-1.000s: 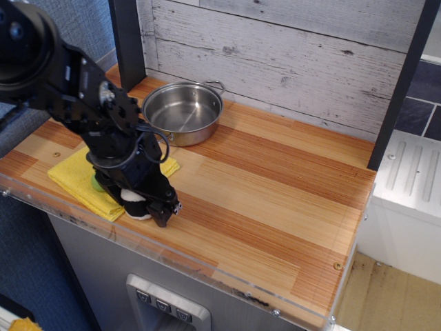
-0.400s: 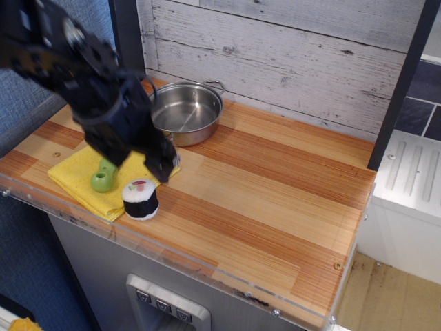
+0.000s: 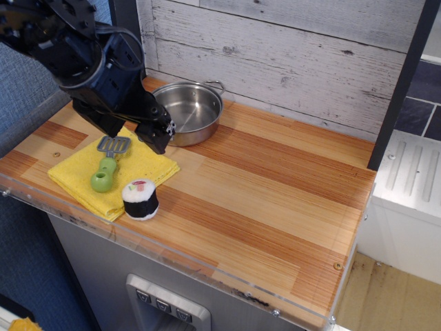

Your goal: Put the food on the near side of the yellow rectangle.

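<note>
One wooden table [image 3: 275,200] carried everything, with a steel pot [image 3: 185,110] standing near the plank wall at the back. Over the pot's near-left rim hung the black arm, which had risen and swung back from where it had crouched a second earlier at the table's front edge; its claw [image 3: 160,135] now pointed down towards the far corner of the yellow rectangle [image 3: 83,172], empty, and its jaws stood wide apart. Below it the yellow rectangle lay flat at the front left of the table, and with the arm gone the green-handled spatula [image 3: 107,165] showed in full, resting on the cloth with its grey blade towards the pot. Smallest of all, the food [image 3: 140,199] stood upright, white top up, at the middle of the near side of the rectangle, touching or slightly overlapping its edge and otherwise on bare wood close to the table's front lip. It had been released there and had stayed put while the arm withdrew. That suggested the placing was done, and the food appeared to sit on the near side as asked, more at the middle than at a corner of that edge.
</note>
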You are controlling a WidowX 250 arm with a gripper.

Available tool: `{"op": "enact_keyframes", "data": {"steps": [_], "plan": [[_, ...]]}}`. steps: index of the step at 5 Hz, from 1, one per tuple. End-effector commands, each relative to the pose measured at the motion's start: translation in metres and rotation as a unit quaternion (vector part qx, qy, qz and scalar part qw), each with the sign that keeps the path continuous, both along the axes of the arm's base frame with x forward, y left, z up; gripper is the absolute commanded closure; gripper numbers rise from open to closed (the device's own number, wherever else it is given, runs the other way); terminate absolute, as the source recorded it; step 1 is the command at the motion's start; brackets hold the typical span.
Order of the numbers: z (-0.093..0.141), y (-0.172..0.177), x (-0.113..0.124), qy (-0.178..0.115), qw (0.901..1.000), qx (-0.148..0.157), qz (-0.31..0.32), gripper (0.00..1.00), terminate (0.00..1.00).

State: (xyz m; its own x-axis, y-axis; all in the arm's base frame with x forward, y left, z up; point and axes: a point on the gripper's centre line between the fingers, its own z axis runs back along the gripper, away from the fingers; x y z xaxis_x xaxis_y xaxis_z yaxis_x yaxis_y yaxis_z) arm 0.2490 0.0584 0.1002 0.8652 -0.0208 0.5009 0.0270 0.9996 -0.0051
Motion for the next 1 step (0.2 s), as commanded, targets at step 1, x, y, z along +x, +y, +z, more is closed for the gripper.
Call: {"op": "enact_keyframes", "data": {"steps": [1], "plan": [[0.013, 0.004, -0.0025, -0.02, 0.9998, 0.006, 0.004, 0.0, 1.0]]}}
